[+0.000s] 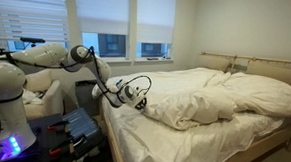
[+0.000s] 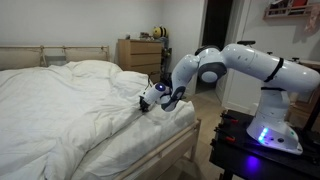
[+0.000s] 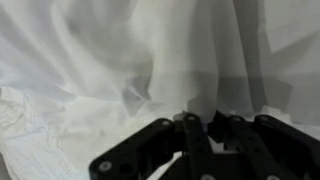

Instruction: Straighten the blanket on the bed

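Room contents, counted as seen.
There were one bed [image 1: 162, 144], one blanket [image 1: 215, 95], one robot arm [image 1: 47, 56] with one gripper [image 1: 139, 98], one armchair [image 1: 47, 86], one wooden dresser [image 2: 140, 52] and three windows [image 1: 101, 19].

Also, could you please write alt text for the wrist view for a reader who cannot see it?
The black gripper juts in from the bottom edge, close against the blanket, whose soft, white, wrinkled folds fill almost the whole frame. Its fingers most likely pinch some fabric.
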Available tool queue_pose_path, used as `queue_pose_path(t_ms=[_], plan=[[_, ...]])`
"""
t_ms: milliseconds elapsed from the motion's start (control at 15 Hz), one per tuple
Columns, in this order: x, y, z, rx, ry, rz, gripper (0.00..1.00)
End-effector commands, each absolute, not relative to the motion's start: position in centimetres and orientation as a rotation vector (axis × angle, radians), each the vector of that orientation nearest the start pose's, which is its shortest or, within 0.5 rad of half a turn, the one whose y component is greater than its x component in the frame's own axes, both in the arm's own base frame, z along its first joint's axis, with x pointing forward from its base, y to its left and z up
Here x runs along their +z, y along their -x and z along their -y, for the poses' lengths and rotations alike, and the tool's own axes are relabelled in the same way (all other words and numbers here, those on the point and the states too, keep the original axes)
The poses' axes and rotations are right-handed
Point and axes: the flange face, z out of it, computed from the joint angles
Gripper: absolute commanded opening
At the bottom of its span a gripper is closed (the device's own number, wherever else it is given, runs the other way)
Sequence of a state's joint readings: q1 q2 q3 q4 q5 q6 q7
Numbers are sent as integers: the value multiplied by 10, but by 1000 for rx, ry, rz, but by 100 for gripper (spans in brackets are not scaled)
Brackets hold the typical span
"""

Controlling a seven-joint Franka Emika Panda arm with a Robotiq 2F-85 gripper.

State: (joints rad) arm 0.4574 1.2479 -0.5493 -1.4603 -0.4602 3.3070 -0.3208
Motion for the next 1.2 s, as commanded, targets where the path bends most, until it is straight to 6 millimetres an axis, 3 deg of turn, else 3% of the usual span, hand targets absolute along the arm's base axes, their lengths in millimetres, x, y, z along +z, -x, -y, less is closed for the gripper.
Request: queue_pose_path(t_ms=[0, 533, 1133], plan=[[100, -681, -74, 435, -2069, -1481, 2], [162, -653, -83, 42, -2042, -1568, 2], [195, -640, -73, -193, -2061, -1692, 2]])
